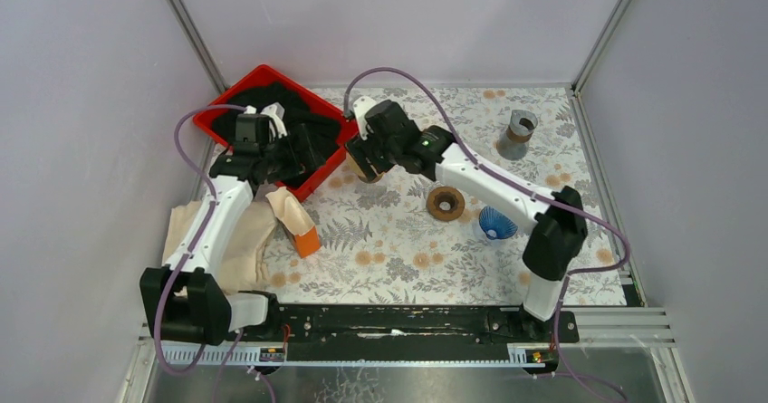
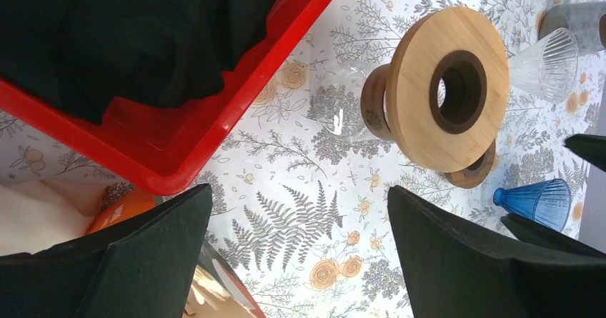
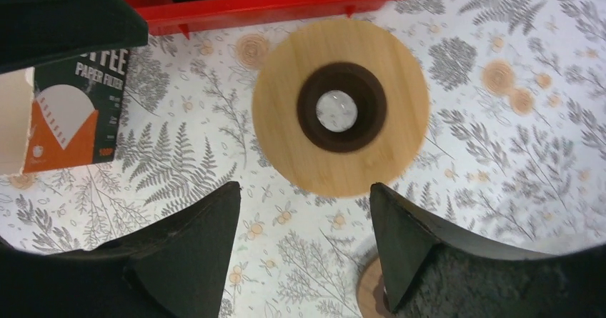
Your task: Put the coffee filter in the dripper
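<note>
- Where's the filter box [image 1: 297, 222] from my grippers?
- Near the surface's left edge, on the near side of the red tray [image 1: 263, 71]. My left gripper [image 2: 299, 193], wide and empty, is nearer. My right gripper [image 3: 304, 189], also wide and empty, hovers over the wooden dripper [image 3: 341, 114].

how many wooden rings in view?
2. A large pale ring sits on the carafe beside the red tray; a smaller dark ring lies flat on the mat by the blue dripper. Others may be hidden.
</note>
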### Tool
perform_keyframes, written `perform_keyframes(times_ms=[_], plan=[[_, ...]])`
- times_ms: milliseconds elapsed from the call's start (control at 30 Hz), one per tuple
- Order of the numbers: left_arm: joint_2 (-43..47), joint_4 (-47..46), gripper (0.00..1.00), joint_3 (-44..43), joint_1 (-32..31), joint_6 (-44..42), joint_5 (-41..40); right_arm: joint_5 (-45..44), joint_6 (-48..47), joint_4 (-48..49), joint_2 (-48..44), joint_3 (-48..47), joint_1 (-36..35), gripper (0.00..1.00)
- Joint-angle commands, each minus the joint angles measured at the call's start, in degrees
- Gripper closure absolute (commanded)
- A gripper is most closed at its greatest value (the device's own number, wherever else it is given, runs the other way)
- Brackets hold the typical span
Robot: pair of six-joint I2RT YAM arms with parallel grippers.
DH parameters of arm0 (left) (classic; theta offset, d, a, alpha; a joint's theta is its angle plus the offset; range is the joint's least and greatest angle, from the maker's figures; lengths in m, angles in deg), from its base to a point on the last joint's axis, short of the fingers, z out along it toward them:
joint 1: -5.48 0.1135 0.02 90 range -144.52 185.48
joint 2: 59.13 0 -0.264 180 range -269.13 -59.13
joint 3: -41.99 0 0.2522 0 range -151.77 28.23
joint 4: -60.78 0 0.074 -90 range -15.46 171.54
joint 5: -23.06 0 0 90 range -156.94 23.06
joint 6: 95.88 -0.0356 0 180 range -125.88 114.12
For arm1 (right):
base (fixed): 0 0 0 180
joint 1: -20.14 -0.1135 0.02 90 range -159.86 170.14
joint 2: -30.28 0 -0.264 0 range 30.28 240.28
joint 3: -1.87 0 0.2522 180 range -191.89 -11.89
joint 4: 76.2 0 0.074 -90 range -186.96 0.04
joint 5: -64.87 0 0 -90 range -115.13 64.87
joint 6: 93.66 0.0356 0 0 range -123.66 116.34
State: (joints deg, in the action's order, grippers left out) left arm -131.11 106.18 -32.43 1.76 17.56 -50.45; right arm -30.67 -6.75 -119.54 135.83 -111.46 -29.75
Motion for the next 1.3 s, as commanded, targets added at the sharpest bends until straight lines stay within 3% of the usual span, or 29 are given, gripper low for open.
perform_keyframes(times_ms=[0, 467, 600, 933, 1267], plan=[[-2.0, -0.6, 0.00, -3.8, -3.2, -0.7, -2.5, -6.6, 1.3, 3.7, -6.9, 4.7, 1.1, 0.25], [-15.3, 6.6, 0.00, -18.6, -14.6, 0.0, -14.4, -8.2, 9.5, 11.4, -21.5, 25.3, 14.0, 0.11], [-19.7, 8.3, 0.00, -21.7, -17.4, -0.5, -16.5, -8.8, 10.6, 14.2, -24.3, 29.5, 16.4, 0.01], [-26.5, 11.5, 0.00, -26.7, -20.4, -1.7, -22.3, -9.2, 10.8, 17.0, -26.5, 33.2, 18.8, 0.01], [-28.6, 12.9, 0.00, -26.2, -20.7, -2.3, -24.4, -8.6, 10.6, 17.6, -26.6, 33.9, 19.2, 0.01]])
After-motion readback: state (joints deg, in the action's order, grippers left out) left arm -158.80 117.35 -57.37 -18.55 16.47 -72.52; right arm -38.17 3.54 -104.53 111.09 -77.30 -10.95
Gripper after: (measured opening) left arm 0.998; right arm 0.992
